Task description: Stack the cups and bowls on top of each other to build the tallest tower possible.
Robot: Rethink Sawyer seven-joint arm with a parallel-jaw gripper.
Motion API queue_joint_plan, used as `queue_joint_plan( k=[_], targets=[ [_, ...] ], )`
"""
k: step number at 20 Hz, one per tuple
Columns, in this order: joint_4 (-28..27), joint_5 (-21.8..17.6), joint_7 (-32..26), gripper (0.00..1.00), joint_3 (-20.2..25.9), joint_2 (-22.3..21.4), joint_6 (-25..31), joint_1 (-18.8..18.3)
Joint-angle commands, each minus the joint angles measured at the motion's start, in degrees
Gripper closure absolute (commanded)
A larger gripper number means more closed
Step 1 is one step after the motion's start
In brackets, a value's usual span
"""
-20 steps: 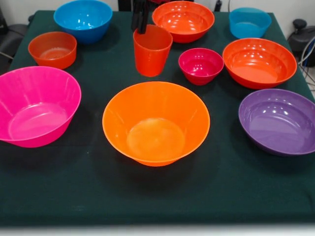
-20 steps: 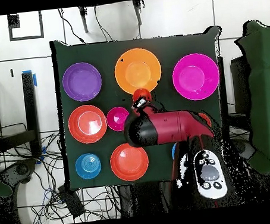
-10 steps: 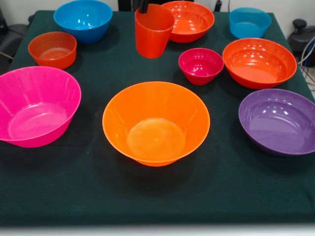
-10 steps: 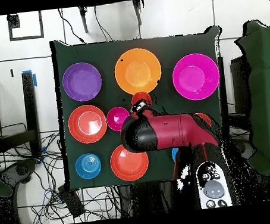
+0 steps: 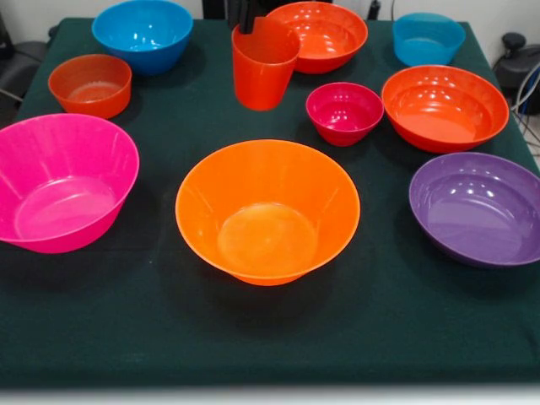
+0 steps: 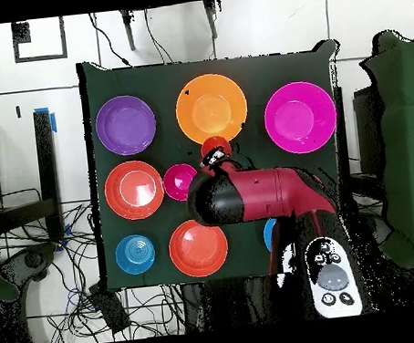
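Gripping the rim of the orange-red tumbler, the black end effector comes down from the top edge, one finger inside the cup and the pads pinching its wall. Tumbler upright, off the green bench, behind the large yellow-orange bowl and in front of the far orange-red bowl. Remaining bowls, each standing singly: large pink, small orange, blue, small light-blue, small magenta, orange-red, purple. Overhead, the red arm covers the tumbler's near side.
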Motion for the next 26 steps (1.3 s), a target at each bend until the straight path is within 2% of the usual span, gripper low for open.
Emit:
queue_joint_plan(
  k=[1, 14, 26],
  targets=[
    [-4.84, -3.27, -11.56, 1.00, 6.96, 2.98, 7.87, -1.15],
    [-8.41, -4.46, -13.47, 1.00, 8.89, 3.92, 9.58, -1.83],
    [-17.24, -7.45, -13.45, 1.00, 9.39, 12.69, 7.47, -1.75]
  ],
)
